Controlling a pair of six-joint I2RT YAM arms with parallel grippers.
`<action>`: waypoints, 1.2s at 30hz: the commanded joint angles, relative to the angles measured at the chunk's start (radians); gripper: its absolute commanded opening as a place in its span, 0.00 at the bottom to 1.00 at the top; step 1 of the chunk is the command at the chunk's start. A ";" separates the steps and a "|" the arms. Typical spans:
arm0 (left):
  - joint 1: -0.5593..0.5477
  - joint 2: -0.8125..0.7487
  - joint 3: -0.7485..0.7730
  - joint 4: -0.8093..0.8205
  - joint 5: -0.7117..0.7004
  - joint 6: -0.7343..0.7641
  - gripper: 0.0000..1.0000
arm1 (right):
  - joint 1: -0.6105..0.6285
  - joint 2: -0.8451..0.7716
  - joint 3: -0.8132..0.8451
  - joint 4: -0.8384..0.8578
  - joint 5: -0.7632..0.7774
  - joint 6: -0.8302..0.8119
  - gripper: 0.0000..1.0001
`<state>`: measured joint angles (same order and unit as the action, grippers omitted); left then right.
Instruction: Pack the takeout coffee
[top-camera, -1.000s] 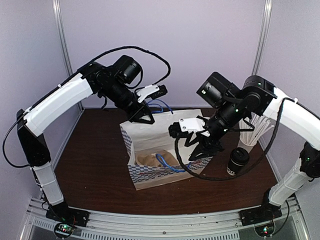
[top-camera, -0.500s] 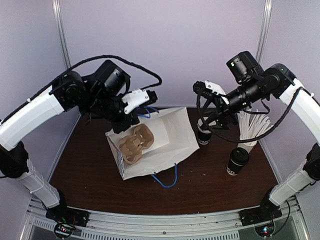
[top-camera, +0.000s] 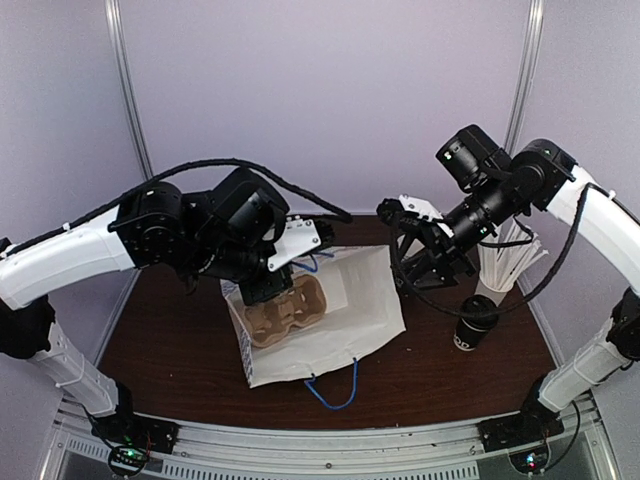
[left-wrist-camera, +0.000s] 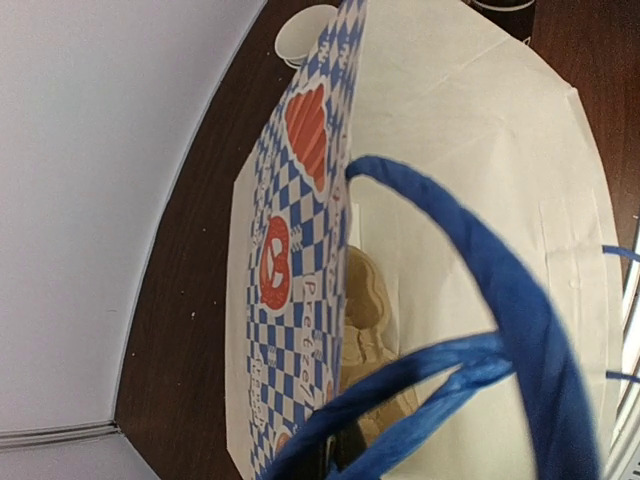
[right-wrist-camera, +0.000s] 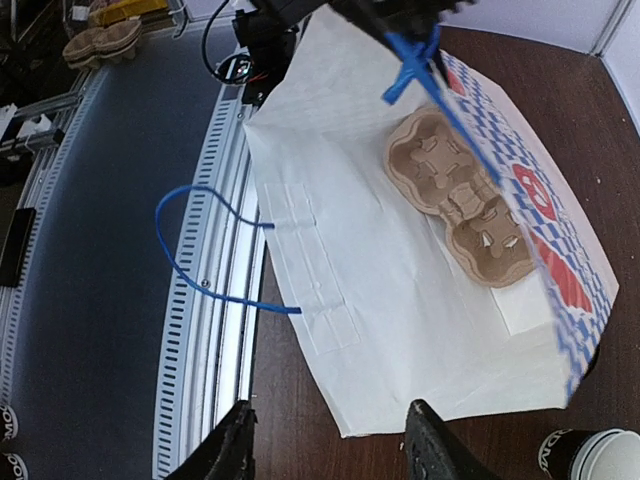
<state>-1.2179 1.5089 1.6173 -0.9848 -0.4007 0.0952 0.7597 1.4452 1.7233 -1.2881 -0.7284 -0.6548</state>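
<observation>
The takeout coffee (top-camera: 476, 322), a black cup with its lid on, stands upright on the desk (top-camera: 180, 330) to the right of the paper bag (top-camera: 350, 300). The right claw (top-camera: 428, 272) hovers near it, up and to its left, not touching, fingers spread and empty. The left claw (top-camera: 312, 240) is pressed together on the bag's blue handle (left-wrist-camera: 500, 300). A cardboard cup carrier (top-camera: 285, 312) lies inside the bag.

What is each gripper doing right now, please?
Left gripper: closed on the blue handle of the bag.
Right gripper: open, holding nothing.
</observation>
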 joint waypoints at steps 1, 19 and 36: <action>0.004 -0.049 0.009 0.105 -0.004 0.005 0.00 | 0.074 -0.004 0.036 -0.048 0.034 -0.042 0.51; 0.365 0.164 0.227 -0.072 0.569 -0.023 0.30 | 0.090 0.015 0.132 -0.043 0.051 -0.014 0.56; 0.365 -0.044 0.124 0.150 0.245 -0.057 0.84 | 0.123 0.167 0.205 0.116 0.281 -0.029 0.70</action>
<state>-0.8543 1.5242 1.7615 -0.9287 -0.0475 0.0460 0.8715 1.5665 1.8790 -1.2572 -0.5339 -0.6785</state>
